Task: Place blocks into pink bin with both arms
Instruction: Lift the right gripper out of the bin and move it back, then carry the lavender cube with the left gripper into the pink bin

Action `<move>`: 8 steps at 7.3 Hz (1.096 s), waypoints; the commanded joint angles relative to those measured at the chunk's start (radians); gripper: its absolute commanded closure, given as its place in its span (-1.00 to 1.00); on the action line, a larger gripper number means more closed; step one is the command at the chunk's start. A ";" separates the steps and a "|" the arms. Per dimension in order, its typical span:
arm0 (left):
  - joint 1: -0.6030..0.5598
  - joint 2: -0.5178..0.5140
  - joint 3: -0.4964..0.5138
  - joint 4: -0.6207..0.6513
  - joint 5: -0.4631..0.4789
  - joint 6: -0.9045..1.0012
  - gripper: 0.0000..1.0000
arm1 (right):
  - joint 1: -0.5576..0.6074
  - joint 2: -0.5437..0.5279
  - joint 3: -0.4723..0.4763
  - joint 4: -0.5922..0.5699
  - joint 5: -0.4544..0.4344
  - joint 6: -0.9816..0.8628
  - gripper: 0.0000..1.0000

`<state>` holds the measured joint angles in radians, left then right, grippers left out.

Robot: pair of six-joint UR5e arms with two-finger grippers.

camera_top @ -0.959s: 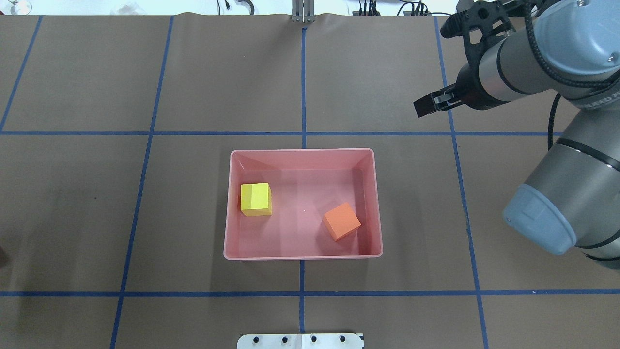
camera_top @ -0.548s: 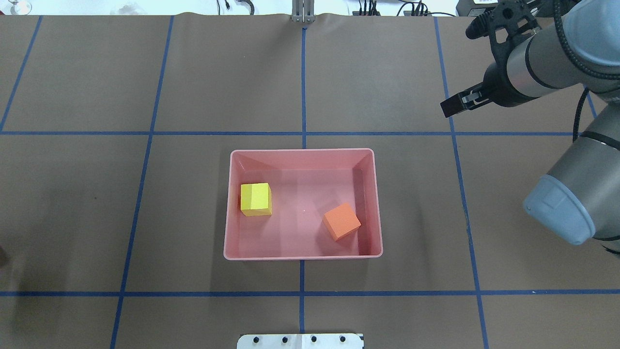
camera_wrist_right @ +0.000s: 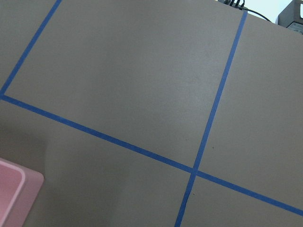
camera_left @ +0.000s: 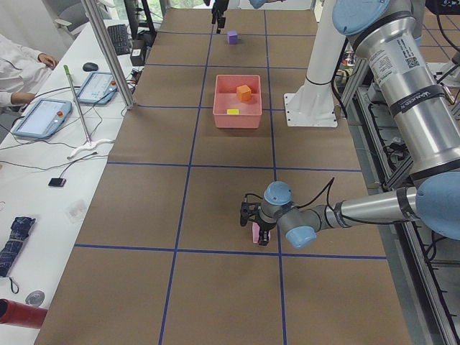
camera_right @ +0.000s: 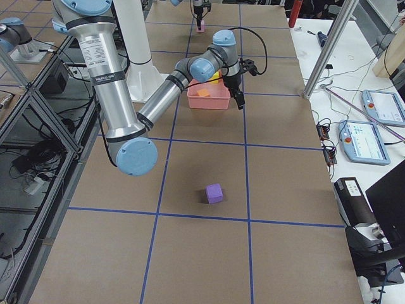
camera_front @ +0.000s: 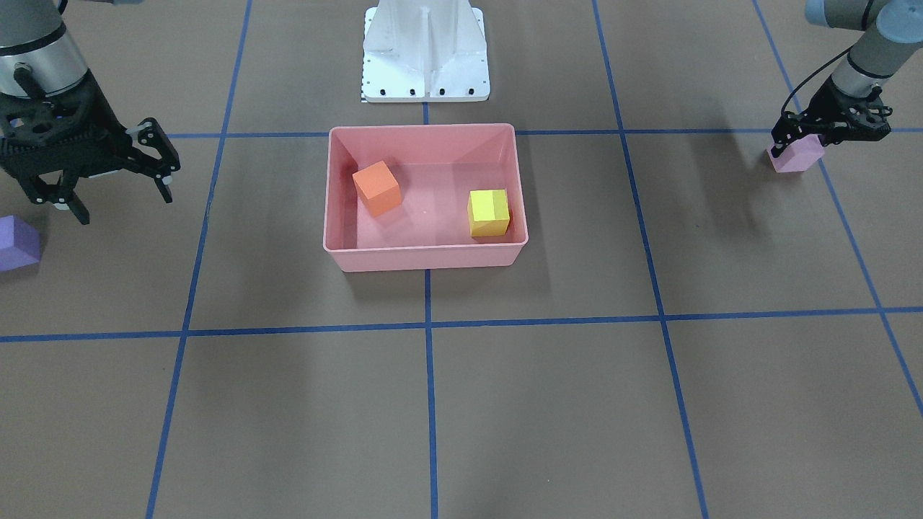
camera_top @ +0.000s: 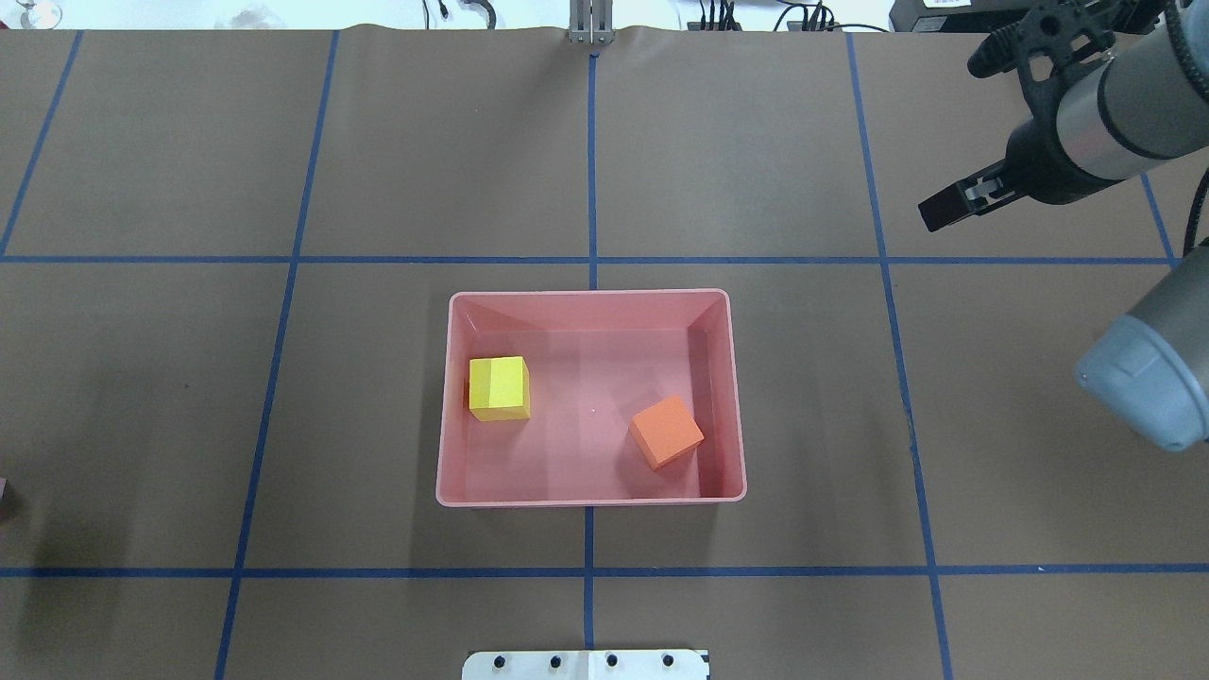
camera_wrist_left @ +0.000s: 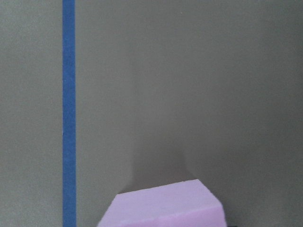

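Note:
The pink bin [camera_top: 727, 397] sits mid-table and holds the yellow block [camera_top: 499, 388] and the orange block [camera_top: 667, 432]. My left gripper [camera_front: 800, 148] is out at the table's side, its fingers closing around the light pink-lilac block [camera_front: 797, 155], low at the table. That block fills the bottom of the left wrist view [camera_wrist_left: 165, 208]. My right gripper [camera_front: 119, 202] is open and empty, away from the bin. The purple block [camera_front: 16, 245] lies on the table just beyond it and shows in the exterior right view [camera_right: 214, 193].
The white base pedestal [camera_front: 425, 50] stands behind the bin. Blue tape lines grid the brown table. A corner of the bin shows in the right wrist view [camera_wrist_right: 12, 198]. Operators' tablets and cables lie on a side desk [camera_left: 43, 115].
My right arm has swung to the right in the overhead view, away from the bin, gripper still open. A pinkish sliver has appeared at that view's left edge.

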<state>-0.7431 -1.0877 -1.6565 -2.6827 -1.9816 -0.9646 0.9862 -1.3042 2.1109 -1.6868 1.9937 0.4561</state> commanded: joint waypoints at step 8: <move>-0.007 -0.935 -0.417 1.288 -0.075 -0.014 0.98 | 0.276 -0.409 -0.317 0.551 0.201 -0.361 -0.99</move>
<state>-0.7562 -1.7982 -2.0728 -1.6311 -2.0597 -0.9717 1.2575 -1.6612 1.8541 -1.2540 2.1914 0.0954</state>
